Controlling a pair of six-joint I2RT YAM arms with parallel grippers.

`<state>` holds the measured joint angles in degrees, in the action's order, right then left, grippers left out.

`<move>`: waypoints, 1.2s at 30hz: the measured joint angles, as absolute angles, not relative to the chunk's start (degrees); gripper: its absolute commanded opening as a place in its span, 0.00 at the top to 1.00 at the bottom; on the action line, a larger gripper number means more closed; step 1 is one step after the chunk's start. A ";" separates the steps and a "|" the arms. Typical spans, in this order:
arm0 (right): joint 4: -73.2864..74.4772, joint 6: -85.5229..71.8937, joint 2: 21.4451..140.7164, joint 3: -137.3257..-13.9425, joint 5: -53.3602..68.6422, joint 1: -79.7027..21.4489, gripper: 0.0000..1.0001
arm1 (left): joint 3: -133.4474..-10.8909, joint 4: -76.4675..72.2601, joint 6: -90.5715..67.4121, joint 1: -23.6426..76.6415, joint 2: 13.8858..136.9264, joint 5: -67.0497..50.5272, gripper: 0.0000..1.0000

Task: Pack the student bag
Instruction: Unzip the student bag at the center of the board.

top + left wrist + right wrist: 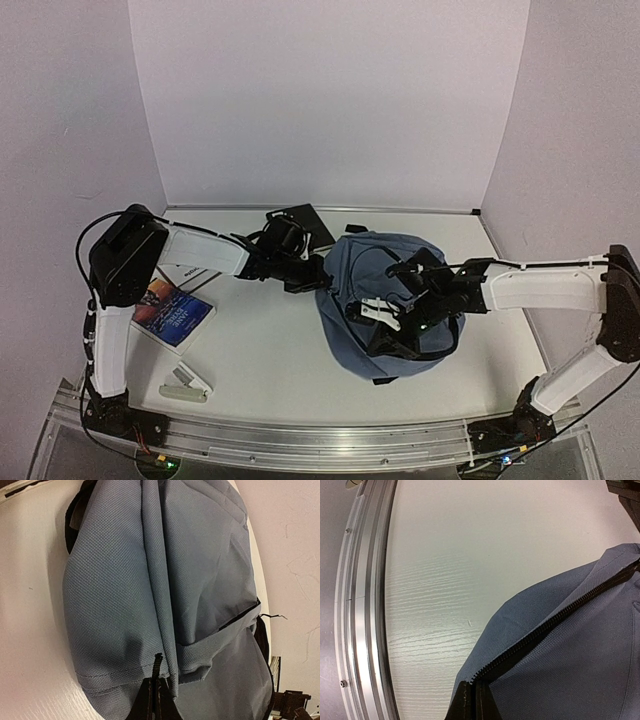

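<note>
Right of centre in the overhead view, the student bag (pixel 395 275) lies slumped on the tabletop (pixel 270 350). The left tool (pixel 156 690) is pinched together on the black zipper strip at the bag's left edge. The right tool (pixel 472 697) is clamped on the hem beside the zipper (pixel 555 620). I'd judge they mean to spread the mouth. To do it well, the two grips should draw apart and upward evenly and slowly, so the cloth doesn't slip free. The gap needs to be wide enough for the book (pixel 172 312) lying at the left.
</note>
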<state>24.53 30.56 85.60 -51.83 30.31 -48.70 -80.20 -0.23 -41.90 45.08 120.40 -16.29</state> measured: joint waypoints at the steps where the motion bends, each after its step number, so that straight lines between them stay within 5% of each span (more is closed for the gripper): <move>1: 24.51 30.78 85.60 -51.70 30.24 -48.77 1.00 | -80.67 0.02 -41.82 44.94 120.89 -16.84 1.00; 12: 23.75 30.18 88.39 -53.91 28.74 -50.18 1.00 | -91.75 4.85 -38.95 43.73 127.94 -22.53 1.00; 15: 23.46 26.93 92.12 -58.19 28.42 -50.59 1.00 | -95.59 6.95 -37.71 42.92 129.28 -22.80 0.90; 19: 24.03 21.75 97.20 -65.88 27.90 -51.32 0.76 | -96.88 8.27 -36.17 40.58 128.72 -21.36 0.45; 21: 24.60 19.31 99.22 -69.62 27.91 -51.32 0.54 | -94.13 8.48 -36.06 38.58 126.24 -19.94 0.31; 24: 24.50 15.62 100.58 -73.98 28.91 -49.95 0.37 | -87.67 10.00 -35.98 35.82 119.38 -17.22 0.24; 36: 29.17 15.17 93.44 -67.45 32.01 -40.48 0.32 | -64.66 4.15 -39.65 42.69 98.32 -15.85 0.22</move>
